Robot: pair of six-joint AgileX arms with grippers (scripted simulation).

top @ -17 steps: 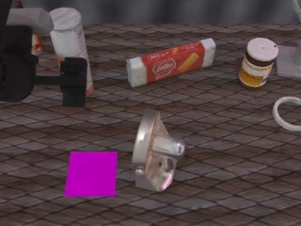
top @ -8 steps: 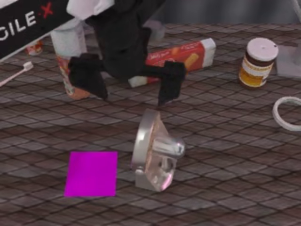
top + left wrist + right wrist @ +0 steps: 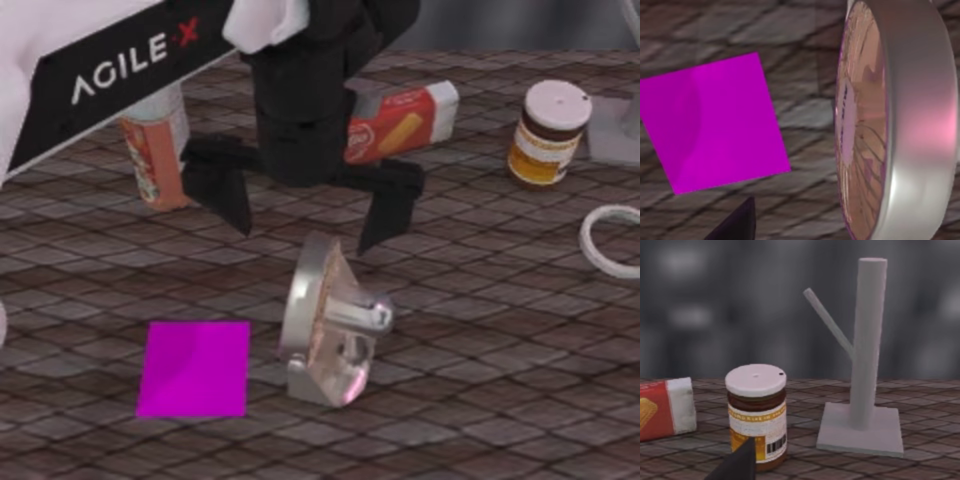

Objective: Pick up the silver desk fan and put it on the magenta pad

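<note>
Over the middle of the table point(image 3: 520, 330) the left arm reaches in from the top view's left, its black left gripper point(image 3: 305, 215) hanging just above the silver desk fan point(image 3: 330, 325), fingers spread wide with one either side of the fan's upper edge. That spread looks chosen to straddle the ring grille, so I'd call this the approach, with the grasp not yet made and nothing of the carry done.

Fan next: it stands upright on its small base near the table's centre, grille facing the top view's left, cone and stubby motor pointing right. From the left wrist view the grille fills one side, rim shining, confirming the camera is lined up close over it.

Just beside it, on the left, lies the magenta pad point(image 3: 194, 368), flat and bare, close to the fan but apart from it. A short hop, then, once the fan is gripped; the glossy rim could slip, so a square closing matters.

Right gripper: only a dark fingertip point(image 3: 735, 462) shows in its wrist view, parked facing a brown jar point(image 3: 756, 412) and a white stand point(image 3: 862, 390); its state cannot be told.
</note>
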